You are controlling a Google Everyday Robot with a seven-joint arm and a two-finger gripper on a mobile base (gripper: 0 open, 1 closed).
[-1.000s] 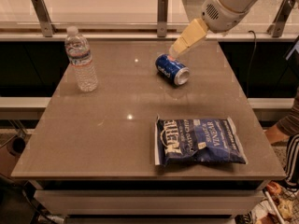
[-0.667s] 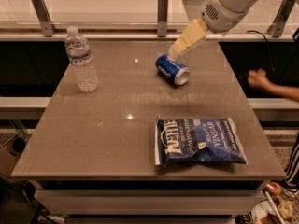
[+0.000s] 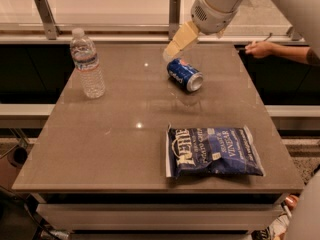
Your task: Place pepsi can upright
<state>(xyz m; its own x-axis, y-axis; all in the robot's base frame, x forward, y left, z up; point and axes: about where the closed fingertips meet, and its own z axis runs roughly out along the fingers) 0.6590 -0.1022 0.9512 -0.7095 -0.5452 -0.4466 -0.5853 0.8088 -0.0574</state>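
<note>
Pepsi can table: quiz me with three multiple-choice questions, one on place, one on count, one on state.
1. Where is the gripper? A. just behind the pepsi can B. at the front edge C. far left
2. How many items sit on the table? A. two B. three C. five
3. The pepsi can is: A. upright B. on its side C. lifted
Answers: 1 A, it hangs by the can's far end; 2 B, can, chip bag, water bottle; 3 B, its silver end faces sideways.

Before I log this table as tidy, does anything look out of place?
Yes: the pepsi can lies on its side toward the far edge of the table, not upright. The gripper is right by its far end.
</note>
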